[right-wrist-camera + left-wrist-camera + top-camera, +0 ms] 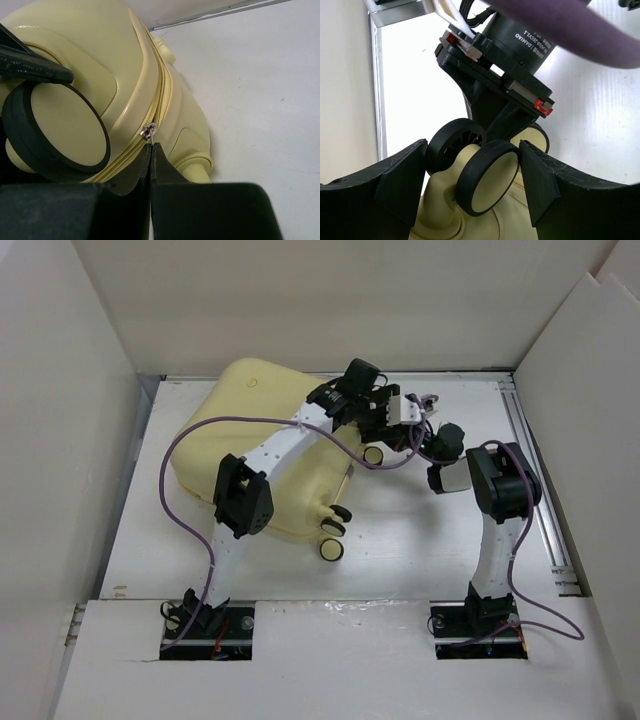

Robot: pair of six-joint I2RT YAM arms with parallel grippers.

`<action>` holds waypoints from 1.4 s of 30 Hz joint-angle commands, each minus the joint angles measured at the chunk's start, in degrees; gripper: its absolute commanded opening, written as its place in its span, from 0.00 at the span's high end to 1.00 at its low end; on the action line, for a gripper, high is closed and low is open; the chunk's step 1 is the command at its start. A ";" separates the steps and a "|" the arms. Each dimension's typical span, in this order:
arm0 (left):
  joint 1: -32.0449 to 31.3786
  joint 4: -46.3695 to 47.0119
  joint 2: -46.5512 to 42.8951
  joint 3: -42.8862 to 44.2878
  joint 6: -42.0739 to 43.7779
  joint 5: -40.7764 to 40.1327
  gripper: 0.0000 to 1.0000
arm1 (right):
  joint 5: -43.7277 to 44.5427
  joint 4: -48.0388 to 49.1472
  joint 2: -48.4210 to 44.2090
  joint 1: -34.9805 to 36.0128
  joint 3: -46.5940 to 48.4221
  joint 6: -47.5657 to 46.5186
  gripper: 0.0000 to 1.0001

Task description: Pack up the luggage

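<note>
Several black-and-cream caster wheels (333, 532) line the right-hand end of the pale-yellow hard-shell suitcase (250, 420), which lies flat and zipped on the white table (420, 540), left of centre. Farther back, the left gripper (472, 167) is clamped on a twin wheel (487, 175). The right gripper (150, 150), fingers together, sits just below the metal zip slider (147, 131).

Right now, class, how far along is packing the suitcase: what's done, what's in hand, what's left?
Done: the suitcase lies closed on the table, shells together. In hand: the left gripper looks clamped on a pair of wheels, and the right gripper is shut at the zipper pull. Left: finishing the zip; how far round it runs cannot be told.
</note>
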 commanded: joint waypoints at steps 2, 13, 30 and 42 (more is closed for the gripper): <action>3.05 -18.76 -5.31 0.10 -0.82 3.14 1.00 | 3.25 0.65 -2.89 -2.65 -0.93 -2.71 1.00; 1.99 -25.62 -20.86 -19.84 9.74 3.93 1.00 | 3.25 1.01 -2.37 1.74 -2.26 -4.99 1.00; -7.50 -27.21 -32.55 -35.68 9.93 9.37 1.00 | 6.50 -11.79 -0.69 11.23 10.73 -10.16 1.00; 5.39 -7.72 -38.96 -11.60 -30.66 -11.54 0.42 | 8.70 -20.96 -1.93 13.70 11.02 -15.45 1.00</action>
